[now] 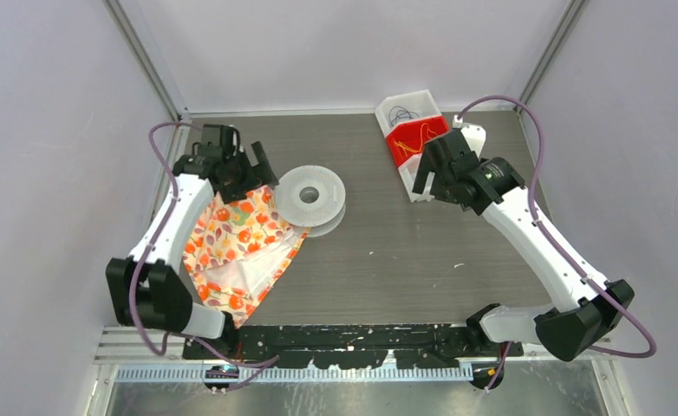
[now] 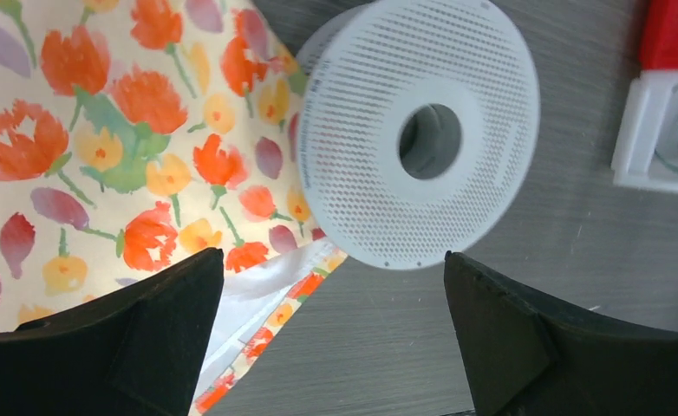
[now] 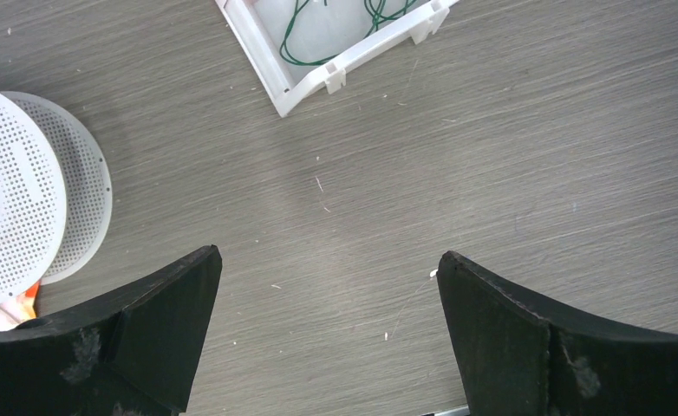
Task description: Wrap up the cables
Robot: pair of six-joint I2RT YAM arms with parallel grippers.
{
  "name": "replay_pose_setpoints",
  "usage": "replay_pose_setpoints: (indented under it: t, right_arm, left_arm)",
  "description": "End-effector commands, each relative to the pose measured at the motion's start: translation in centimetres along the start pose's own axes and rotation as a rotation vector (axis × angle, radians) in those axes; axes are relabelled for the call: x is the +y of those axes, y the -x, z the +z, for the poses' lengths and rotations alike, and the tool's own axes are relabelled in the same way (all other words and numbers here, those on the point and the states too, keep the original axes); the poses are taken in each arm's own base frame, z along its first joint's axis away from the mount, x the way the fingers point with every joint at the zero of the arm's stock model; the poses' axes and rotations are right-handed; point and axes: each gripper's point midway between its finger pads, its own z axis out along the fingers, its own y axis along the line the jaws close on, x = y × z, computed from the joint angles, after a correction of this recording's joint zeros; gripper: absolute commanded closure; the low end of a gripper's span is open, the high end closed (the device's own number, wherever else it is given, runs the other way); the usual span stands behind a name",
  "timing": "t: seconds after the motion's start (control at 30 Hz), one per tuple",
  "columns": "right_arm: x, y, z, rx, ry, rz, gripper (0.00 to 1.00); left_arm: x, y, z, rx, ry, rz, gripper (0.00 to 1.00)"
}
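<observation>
Cables (image 1: 418,139) lie in tray (image 1: 402,97). Right end effector (image 1: 427,165) is just beside tray, the nearer arm — jaws apart, empty. Left end effector (image 2: 331,269) apart too, well off tray, by spool (image 1: 311,195).

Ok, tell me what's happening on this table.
Nothing is held yet. Both arms hover with open jaws: the left gripper over a floral cloth beside the perforated spool, the right gripper over bare table near the tray. The cables lie loose in the tray, unwrapped.

Spool (image 1: 310,196) mid-L on table (image 1: 405,251), cloth (image 1: 236,247) just L of it; cables (image 1: 416,139) in tray (image 1: 403,99), far R.
</observation>
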Motion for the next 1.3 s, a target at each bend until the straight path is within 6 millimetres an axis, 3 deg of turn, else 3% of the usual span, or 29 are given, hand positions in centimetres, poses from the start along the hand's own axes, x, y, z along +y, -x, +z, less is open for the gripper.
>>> replay_pose_setpoints:
  t: [0.0, 0.27, 0.57, 0.7, 0.97, 1.13, 1.27]
  right_arm:
    - [0.2, 0.4, -1.1, -0.029, 0.053, 0.01, 0.0]
    - [-0.2, -0.2, -1.6, -0.023, 0.061, 0.035, 0.0]
    - [-1.4, -0.5, -2.1, -0.035, 0.038, 0.045, 0.0]
    - [-1.4, -0.7, -1.9, -0.032, 0.036, 0.045, 0.0]
    - [-2.2, -0.7, -0.6, -0.043, -0.05, 0.047, 0.0]
    - [-2.7, 1.3, 1.5, -0.071, -0.102, 0.094, 0.0]
    - [-2.5, 3.7, 4.4, -0.038, -0.054, 0.202, 0.0]
  left_arm:
    - [0.2, 0.9, 2.7, 0.084, -0.147, -0.226, 0.0]
    - [1.1, 1.0, 8.6, 0.144, -0.168, -0.252, 0.0]
    - [0.1, -0.4, 12.0, 0.21, -0.273, -0.287, 0.0]
    - [-1.5, -1.4, 12.8, 0.251, -0.32, -0.29, 0.01]
    - [-8.1, -2.8, 13.4, 0.302, -0.382, -0.154, 0.01]
    - [-10.5, -4.6, 13.1, 0.351, -0.35, -0.01, 0.01]
    - [-10.5, -5.7, 12.8, 0.37, -0.298, 0.073, 0.01]
